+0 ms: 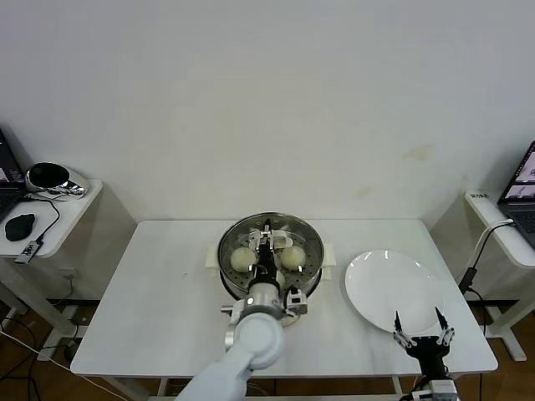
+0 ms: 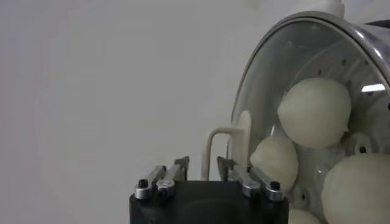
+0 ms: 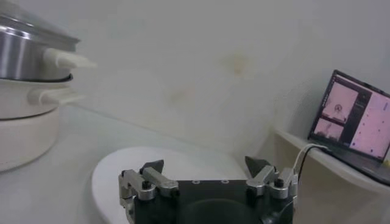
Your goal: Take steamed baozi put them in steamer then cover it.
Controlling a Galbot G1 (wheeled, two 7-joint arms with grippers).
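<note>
White table [image 1: 159, 309] against bare wall [image 1: 267, 100]

A plain off-white wall [image 1: 267, 100] rises behind the white worktop [image 1: 159, 309], flanked by a small side desk [image 1: 63, 221] on the left and a shelf [image 1: 501, 234] holding a laptop [image 1: 522, 188] on the right.

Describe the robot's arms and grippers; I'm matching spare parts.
The left arm is glossy white and rounded, ending in a silver-and-black wrist. Both the left gripper and right gripper have black bodies, silver metal finger brackets with black screws, and dark pointed tips. No markings are visible.
</note>
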